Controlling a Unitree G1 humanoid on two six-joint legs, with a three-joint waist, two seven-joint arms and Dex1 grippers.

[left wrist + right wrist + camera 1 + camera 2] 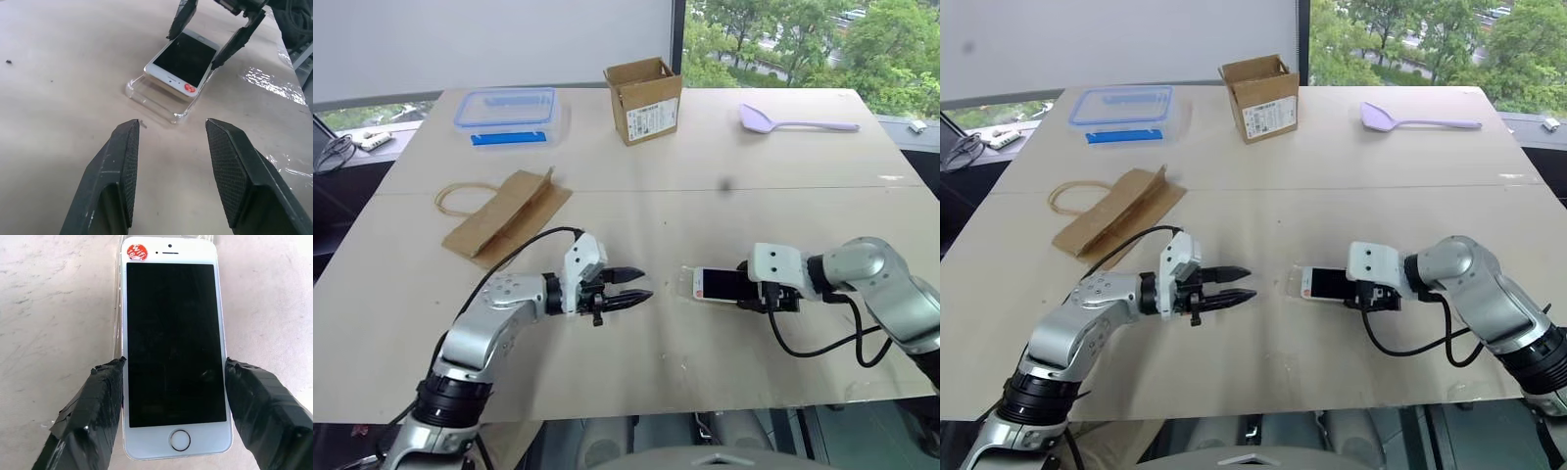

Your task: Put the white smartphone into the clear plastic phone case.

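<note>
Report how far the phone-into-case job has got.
Done: the white smartphone lies screen up over the clear plastic phone case, whose near end still juts out past it.

In hand: the right gripper clasps the phone by its long edges. The left gripper is open, pointing at the case end, touching nothing.

Left: the phone sits raised on the case rim, not seated, so it still needs sliding and pressing in.

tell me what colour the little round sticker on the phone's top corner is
Red with white lettering, on the white smartphone's white bezel; clearest in the right wrist view.
</note>
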